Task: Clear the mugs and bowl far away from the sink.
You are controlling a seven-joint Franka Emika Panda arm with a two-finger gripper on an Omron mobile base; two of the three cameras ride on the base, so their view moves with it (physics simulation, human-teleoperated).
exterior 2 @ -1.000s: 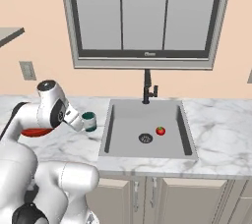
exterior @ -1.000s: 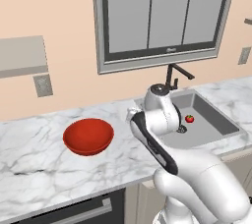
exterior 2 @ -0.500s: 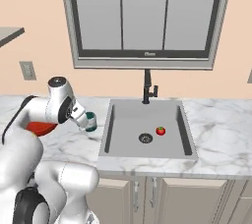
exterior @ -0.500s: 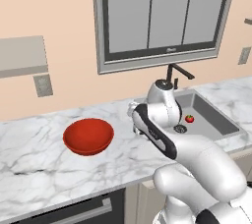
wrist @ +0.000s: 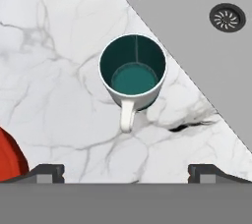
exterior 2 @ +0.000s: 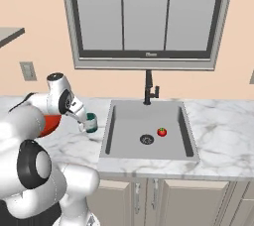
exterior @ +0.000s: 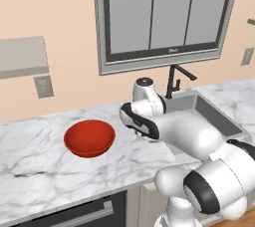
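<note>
Nothing looks cleared yet, judging by how things lie. The green mug (wrist: 133, 72) stands upright on the marble counter (wrist: 59, 70) just beside the left rim of the sink (exterior 2: 147, 131), its handle pointing toward the bottom of the hand view and its cup empty. The gripper (wrist: 125, 173) hovers just beside that mug with its jaws spread as wide as they go and nothing between them; the two fingertips (wrist: 45, 171) sit apart at the bottom of the hand view, clear of the mug. The red bowl (exterior: 89, 137) rests on the counter further left of the sink, beyond the mug, so it is not right at the basin, though it may need to go further. The second, white mug cannot be made out from here. A small red tomato (exterior 2: 161, 132) lies in the sink near the drain (exterior 2: 146, 139). The step in hand seems to be the approach to the green mug, so the grasp, the carry and the remaining pieces are all left to do.
</note>
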